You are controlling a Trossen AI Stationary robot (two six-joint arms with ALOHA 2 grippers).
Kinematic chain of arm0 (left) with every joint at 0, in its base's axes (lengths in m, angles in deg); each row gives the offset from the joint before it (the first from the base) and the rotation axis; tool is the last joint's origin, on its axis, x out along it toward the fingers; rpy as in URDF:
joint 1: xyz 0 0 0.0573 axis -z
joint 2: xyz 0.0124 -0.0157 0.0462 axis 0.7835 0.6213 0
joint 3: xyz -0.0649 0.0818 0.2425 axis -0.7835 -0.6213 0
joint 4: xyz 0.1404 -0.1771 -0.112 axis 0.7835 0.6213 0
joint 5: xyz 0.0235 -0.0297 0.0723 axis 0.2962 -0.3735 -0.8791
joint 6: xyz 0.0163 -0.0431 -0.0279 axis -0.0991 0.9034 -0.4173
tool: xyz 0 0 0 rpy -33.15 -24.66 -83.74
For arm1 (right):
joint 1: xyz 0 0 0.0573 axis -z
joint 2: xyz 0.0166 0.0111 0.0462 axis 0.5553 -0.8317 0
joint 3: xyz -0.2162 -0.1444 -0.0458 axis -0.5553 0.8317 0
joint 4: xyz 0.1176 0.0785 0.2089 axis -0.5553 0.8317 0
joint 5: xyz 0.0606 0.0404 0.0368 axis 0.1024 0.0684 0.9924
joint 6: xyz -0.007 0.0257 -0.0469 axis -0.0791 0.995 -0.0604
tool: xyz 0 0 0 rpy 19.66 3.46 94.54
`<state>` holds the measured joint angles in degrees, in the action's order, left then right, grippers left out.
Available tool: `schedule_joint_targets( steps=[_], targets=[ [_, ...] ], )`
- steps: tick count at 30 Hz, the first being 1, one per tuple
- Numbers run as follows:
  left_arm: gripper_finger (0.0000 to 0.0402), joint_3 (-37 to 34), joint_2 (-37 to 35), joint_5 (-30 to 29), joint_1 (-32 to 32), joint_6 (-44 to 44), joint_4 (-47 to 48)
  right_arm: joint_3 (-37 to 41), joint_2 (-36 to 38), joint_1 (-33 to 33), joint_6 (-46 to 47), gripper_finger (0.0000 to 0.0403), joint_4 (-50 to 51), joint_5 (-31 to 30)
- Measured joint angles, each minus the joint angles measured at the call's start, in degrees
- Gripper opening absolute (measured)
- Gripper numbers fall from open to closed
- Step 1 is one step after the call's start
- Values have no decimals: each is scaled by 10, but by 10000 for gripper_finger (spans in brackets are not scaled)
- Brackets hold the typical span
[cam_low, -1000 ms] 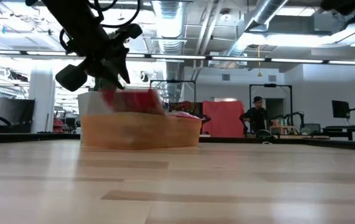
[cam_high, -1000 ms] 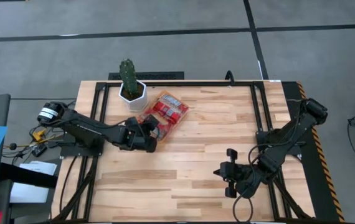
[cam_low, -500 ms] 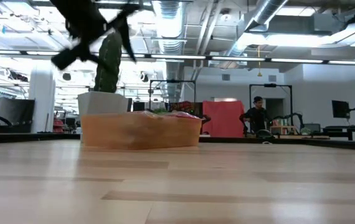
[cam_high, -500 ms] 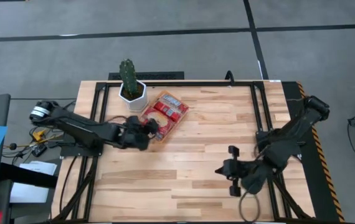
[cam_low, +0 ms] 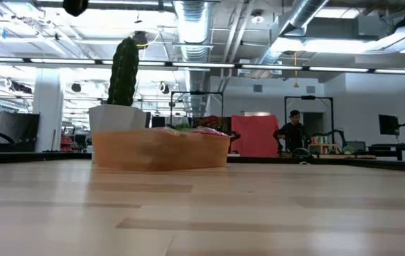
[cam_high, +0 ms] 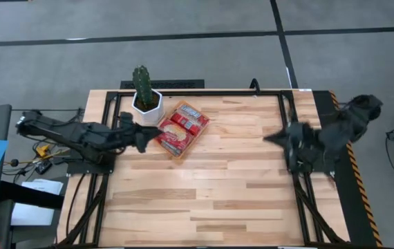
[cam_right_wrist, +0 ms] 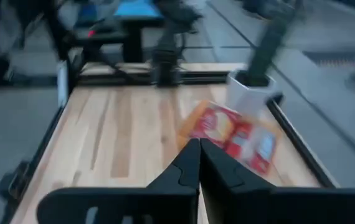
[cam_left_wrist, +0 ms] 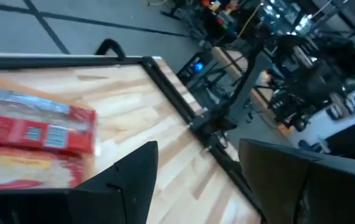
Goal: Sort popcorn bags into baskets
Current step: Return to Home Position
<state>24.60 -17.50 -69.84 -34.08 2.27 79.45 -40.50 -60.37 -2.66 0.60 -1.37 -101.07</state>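
The orange tray [cam_high: 177,158] lies on the table's far left part, beside the cactus pot, and holds several red and silver popcorn bags [cam_high: 183,124] lying flat. The low view shows the tray's side wall [cam_low: 160,151]. My left gripper [cam_high: 144,135] hangs open and empty just left of the tray; its wrist view [cam_left_wrist: 196,180] looks over the bags [cam_left_wrist: 37,134]. My right gripper [cam_high: 269,137] is shut and empty, drawn back toward the table's right side; its wrist view [cam_right_wrist: 197,158] sees the bags [cam_right_wrist: 233,134] far off.
A white hexagonal pot with a green cactus [cam_high: 145,97] stands at the far edge, next to the tray's far-left corner. A black frame [cam_high: 204,92] runs along the table's far and side edges. Bare wood [cam_high: 211,187] spans the middle and near part.
My left gripper has risen and drawn back from over the tray's near-left end toward the table's left edge; the red packet blurred below it a second ago no longer shows above the tray's rim. My right gripper has swung from the near edge up toward the right and far side.
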Motion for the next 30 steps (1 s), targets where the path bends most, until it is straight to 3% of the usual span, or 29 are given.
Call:
schedule_joint_targets(
  steps=[3, 7, 10, 14, 17, 22, 30],
  targets=[
    [212, 0, -26, 2, 0, -43, 15, 65, 89, 64, 34, 27, -15, 43],
    [212, 0, -49, 27, 0, -115, 23, 181, 224, 124, 56, 21, -107, 111],
    [212, -15, -64, 24, 0, -144, 24, 252, 323, 152, 87, 19, -159, 128],
    [212, -97, -118, -1, 3, -113, 10, 336, 430, 172, 127, 27, -184, 136],
    [212, -196, -178, 3, 10, -86, -54, 384, 503, 177, 157, 32, -185, 133],
    [212, -339, -283, 39, 13, -102, -215, 412, 496, 179, 181, 28, -165, 127],
    [212, -470, -431, 63, 13, -153, -290, 509, 500, 178, 181, 24, -205, 114]
  ],
)
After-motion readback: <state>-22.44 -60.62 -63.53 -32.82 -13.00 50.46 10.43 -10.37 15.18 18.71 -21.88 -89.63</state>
